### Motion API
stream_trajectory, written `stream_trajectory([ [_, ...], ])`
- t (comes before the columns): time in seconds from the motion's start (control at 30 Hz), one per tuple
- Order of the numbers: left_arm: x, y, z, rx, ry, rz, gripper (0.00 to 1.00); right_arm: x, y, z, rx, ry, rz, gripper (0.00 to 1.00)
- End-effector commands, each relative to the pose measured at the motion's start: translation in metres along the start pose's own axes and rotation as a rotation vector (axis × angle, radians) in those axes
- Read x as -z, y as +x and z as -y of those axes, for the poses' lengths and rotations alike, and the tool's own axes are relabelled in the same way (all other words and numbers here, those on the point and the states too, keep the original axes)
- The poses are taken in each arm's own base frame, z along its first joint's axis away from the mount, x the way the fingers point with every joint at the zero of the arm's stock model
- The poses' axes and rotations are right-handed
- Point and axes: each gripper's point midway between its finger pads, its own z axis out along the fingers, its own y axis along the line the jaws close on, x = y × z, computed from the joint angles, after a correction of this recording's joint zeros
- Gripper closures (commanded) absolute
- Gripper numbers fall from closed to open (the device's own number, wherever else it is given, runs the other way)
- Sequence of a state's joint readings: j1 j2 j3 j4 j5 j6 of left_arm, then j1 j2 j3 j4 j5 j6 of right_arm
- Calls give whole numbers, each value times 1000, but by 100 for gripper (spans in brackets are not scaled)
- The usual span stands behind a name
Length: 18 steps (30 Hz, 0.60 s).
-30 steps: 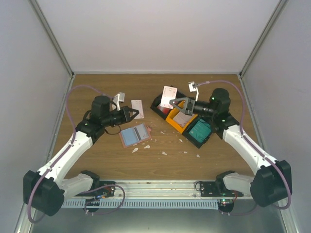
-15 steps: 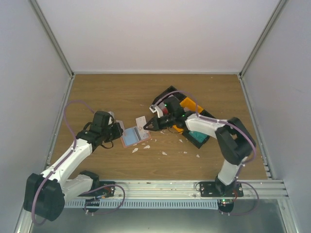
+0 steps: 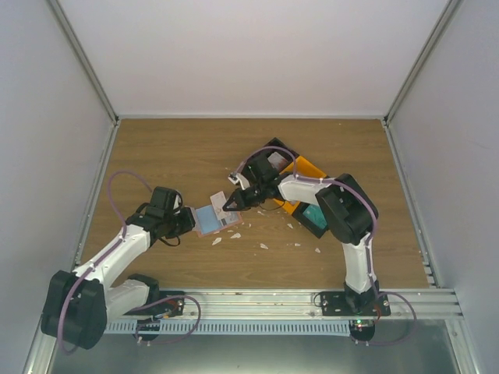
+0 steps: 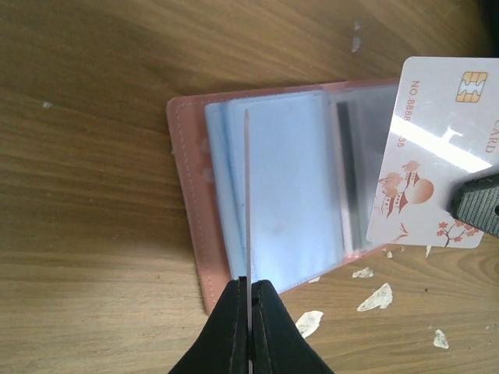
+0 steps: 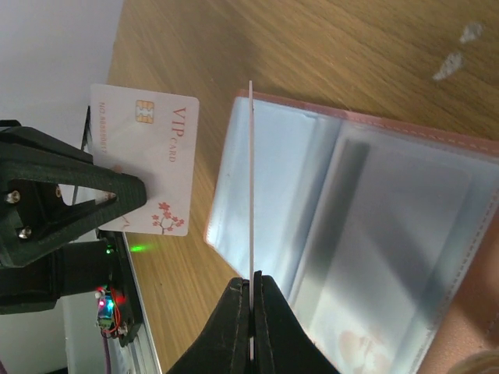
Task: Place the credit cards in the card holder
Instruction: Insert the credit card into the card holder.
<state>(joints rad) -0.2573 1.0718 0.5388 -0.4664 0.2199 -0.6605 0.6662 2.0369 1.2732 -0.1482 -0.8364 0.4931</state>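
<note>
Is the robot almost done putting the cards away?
Not yet. The card holder lies open, ready. The left hand and right hand each pinch a VIP card close to it, neither slotted in. Teal cards wait in the black bin.

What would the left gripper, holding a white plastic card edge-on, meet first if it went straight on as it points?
Probably the open salmon-pink card holder: the left gripper aims its white plastic card at the light blue pockets inside. Whether they touch is unclear.

Two pincers (image 4: 248,285) (image 5: 251,280), two held credit cards (image 4: 437,156) (image 5: 144,160) — one card holder (image 4: 273,195)
</note>
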Motion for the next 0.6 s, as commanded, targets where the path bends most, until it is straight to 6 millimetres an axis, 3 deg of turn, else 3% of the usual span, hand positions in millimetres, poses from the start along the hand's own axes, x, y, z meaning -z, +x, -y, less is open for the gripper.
stream_trajectory([
  [0.0,-5,-2,-2,-8,13,10,100,-5,4,9,-10,-7,-40,99],
  [0.57,-18,4,-15,1,-29,-15,100,-23,22,25,-140,-56,-126,99],
])
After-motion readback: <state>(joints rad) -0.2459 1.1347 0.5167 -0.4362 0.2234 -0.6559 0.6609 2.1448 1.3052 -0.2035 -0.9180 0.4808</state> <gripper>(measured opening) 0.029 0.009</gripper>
